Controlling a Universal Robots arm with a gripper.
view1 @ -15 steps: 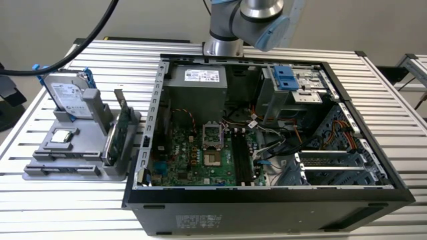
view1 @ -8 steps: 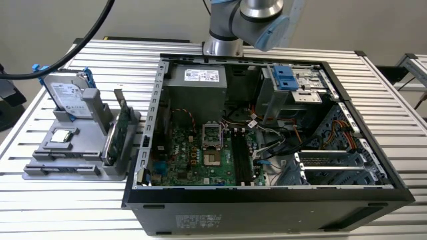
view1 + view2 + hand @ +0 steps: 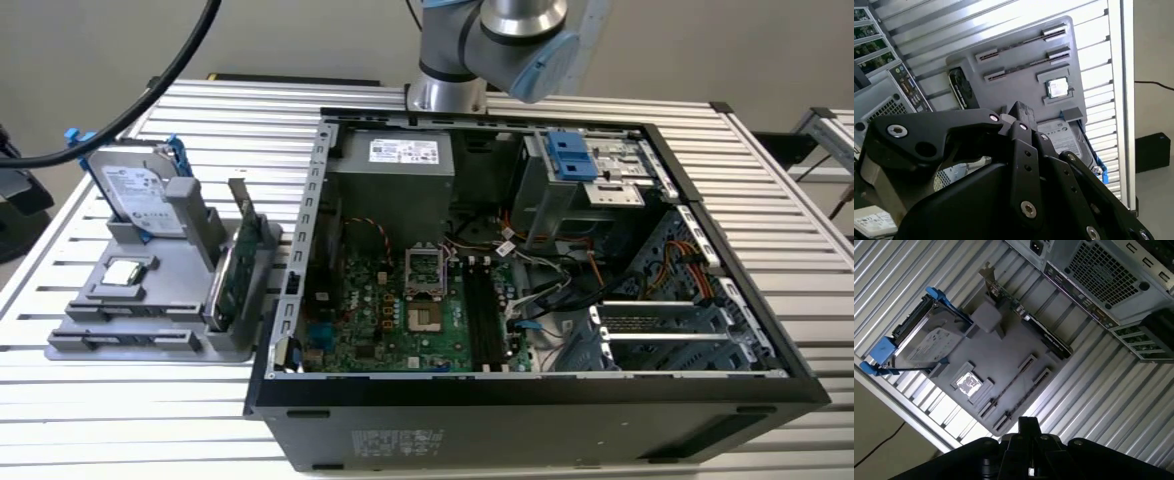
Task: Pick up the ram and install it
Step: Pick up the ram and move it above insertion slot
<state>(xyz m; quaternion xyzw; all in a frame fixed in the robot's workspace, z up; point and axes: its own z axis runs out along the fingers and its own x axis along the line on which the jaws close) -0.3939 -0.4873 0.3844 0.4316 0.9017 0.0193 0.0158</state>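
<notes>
So, what does the exterior view give?
— The arm (image 3: 507,40), high behind the open computer case (image 3: 534,405). The case lies on the slatted table (image 3: 107,410) with its motherboard (image 3: 387,320) facing up. On the exterior view's left stands a grey holder (image 3: 160,295) carrying a hard drive (image 3: 134,190), a processor chip (image 3: 123,272) and an upright expansion card (image 3: 230,280).

And the wrist views?
— Both look down past the gripper (image 3: 1027,426) onto that holder. The first wrist view adds the case's rear panel (image 3: 1104,270).

Has the gripper hold of anything?
— No, it stands closed and empty.

And the ram?
— I cannot tell where it sits. In the second wrist view the holder's two long slots (image 3: 1019,46) show as thin dark lines between end clips. The motherboard's long black slots (image 3: 487,310) are too dark to read.
</notes>
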